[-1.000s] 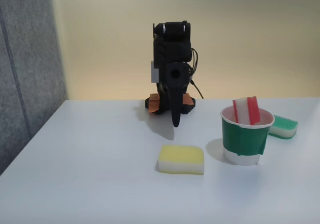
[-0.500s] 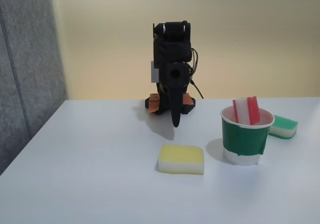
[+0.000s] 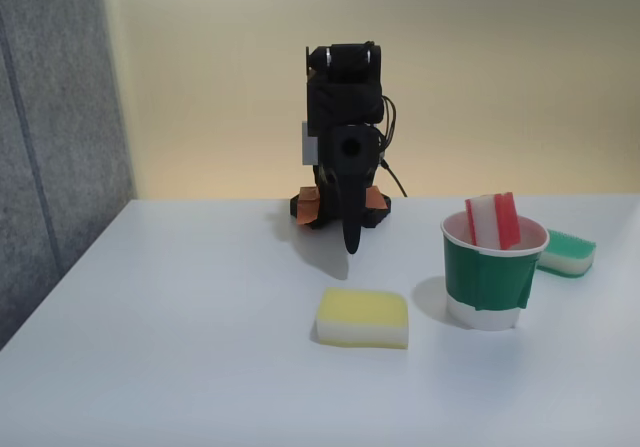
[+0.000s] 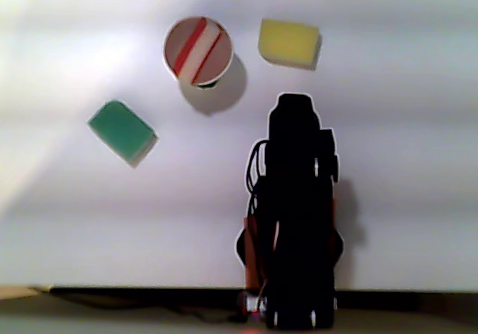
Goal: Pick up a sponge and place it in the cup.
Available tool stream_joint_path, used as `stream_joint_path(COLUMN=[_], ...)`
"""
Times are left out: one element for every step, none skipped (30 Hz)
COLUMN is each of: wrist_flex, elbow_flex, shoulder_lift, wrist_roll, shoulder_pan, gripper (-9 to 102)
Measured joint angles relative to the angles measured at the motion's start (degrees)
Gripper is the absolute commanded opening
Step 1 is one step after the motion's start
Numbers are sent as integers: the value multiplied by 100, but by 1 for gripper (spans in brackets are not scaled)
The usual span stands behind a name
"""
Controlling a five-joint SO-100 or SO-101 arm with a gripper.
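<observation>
The sponge (image 3: 492, 221), red and white, stands on edge inside the cup (image 3: 485, 279), and its top pokes above the rim. The cup is a white paper one with a dark green band, and it stands on the right of the white table in the fixed view. From above, in the other view, the sponge (image 4: 198, 48) shows as red and white stripes across the cup's (image 4: 173, 71) mouth. My gripper (image 3: 350, 243) hangs folded down in front of the arm's base, well left of and behind the cup. Its jaws are together with nothing in them. In the other view the gripper (image 4: 296, 101) is a dark silhouette.
A yellow-and-white sponge (image 3: 363, 318) (image 4: 288, 42) lies in front of the arm, left of the cup in the fixed view. A green-and-white sponge (image 3: 567, 252) (image 4: 121, 128) lies just behind the cup on its right. A grey panel (image 3: 50, 137) borders the table's left side.
</observation>
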Motion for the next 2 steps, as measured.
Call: stream_joint_path(wrist_flex=[0, 0], elbow_flex=[0, 0], shoulder_lift=[0, 0], wrist_roll=[0, 0], shoulder_pan=[0, 0], gripper=[0, 0])
